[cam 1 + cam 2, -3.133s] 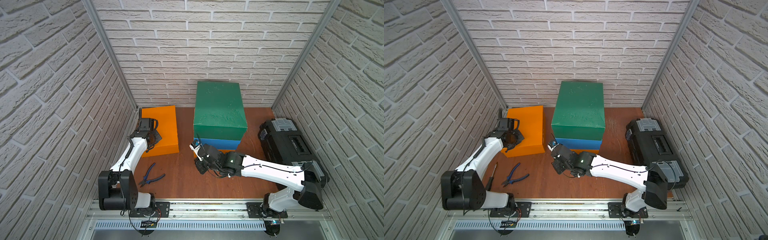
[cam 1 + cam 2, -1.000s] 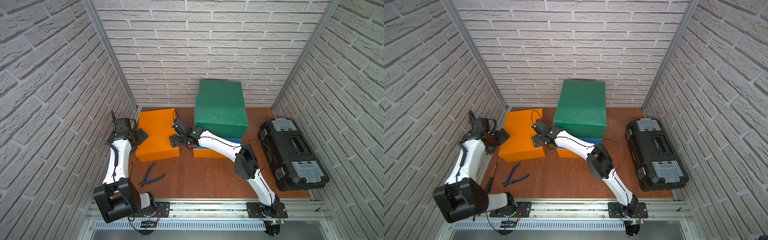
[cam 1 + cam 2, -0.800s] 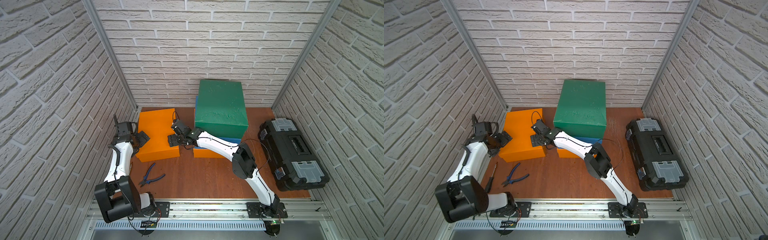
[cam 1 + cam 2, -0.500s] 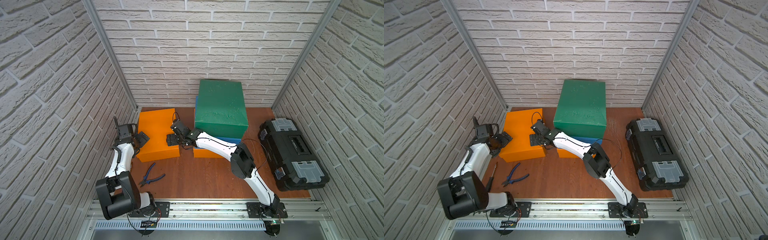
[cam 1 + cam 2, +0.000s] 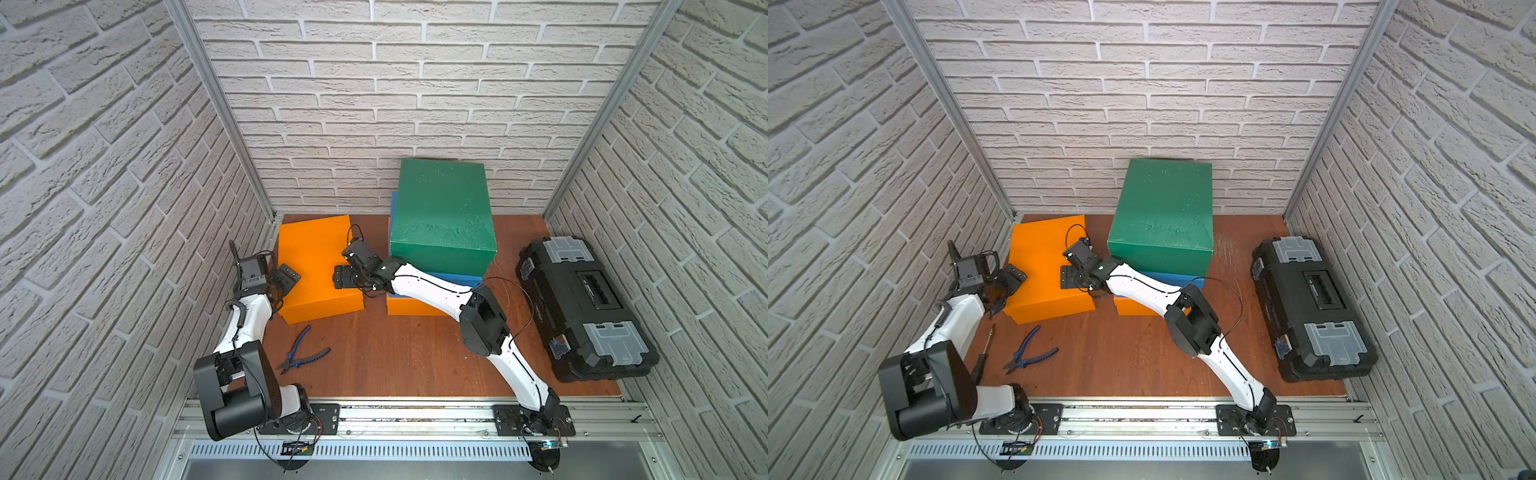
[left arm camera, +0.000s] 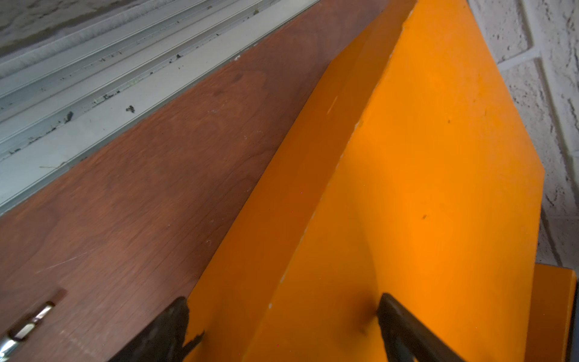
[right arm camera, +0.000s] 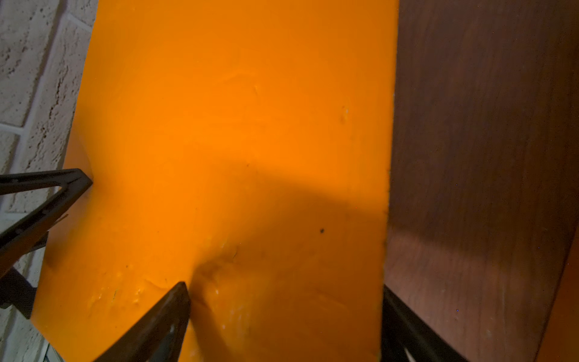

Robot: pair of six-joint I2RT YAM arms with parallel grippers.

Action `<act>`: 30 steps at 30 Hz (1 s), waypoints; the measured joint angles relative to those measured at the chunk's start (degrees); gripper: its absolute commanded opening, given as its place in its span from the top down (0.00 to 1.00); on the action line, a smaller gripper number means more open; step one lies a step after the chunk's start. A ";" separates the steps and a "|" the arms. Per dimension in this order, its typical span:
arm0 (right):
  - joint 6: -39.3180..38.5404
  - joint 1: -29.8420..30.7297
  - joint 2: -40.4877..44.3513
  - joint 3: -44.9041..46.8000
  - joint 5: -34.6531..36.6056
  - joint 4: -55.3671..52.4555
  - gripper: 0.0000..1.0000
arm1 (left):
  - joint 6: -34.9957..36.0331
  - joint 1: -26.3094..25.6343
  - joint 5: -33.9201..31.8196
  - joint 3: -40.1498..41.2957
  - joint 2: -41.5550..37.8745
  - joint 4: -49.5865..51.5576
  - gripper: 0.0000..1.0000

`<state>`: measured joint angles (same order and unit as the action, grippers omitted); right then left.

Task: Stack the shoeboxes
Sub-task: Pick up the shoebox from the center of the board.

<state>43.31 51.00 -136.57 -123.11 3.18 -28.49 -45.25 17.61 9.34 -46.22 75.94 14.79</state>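
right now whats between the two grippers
The loose orange shoebox: the left gripper is at one side edge, the right gripper at the opposite edge, in both top views.

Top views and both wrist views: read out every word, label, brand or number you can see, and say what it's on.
No text can be read in any view.
Black toolbox: any marking on its handle is too small to read.
Loose orange shoebox, green shoebox, blue shoebox, bottom orange shoebox: plain, no print showing.
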 measured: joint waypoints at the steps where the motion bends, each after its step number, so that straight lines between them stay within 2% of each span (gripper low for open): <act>1: 0.00 0.00 -0.13 -0.20 0.00 -0.02 0.18 | -0.11 0.00 0.13 0.20 -0.15 -0.15 0.13; 4: -0.20 -0.17 -0.96 -1.60 -0.07 -0.09 0.25 | -0.81 0.00 0.31 0.52 -0.44 -0.44 0.17; 9: -1.29 -0.57 -3.39 -6.64 -0.50 -3.28 0.26 | -1.09 0.00 0.55 0.52 -0.94 -0.04 0.20; 15: -4.42 -0.57 -8.35 -18.03 -0.61 -10.47 0.27 | -1.18 0.02 0.20 0.50 -3.10 2.60 0.21; 24: -8.24 -0.57 -16.92 -39.82 -0.46 -21.73 0.30 | -1.49 0.13 -0.22 -2.62 -6.12 8.83 0.23; 30: -10.32 -0.57 -17.42 -43.54 -1.16 -24.59 0.30 | -2.51 0.13 -0.24 -3.93 -8.90 12.09 0.23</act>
<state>32.99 50.43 -153.99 -166.65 2.02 -53.08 -47.77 17.74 9.10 -50.15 67.05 26.87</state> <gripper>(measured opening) 0.700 0.773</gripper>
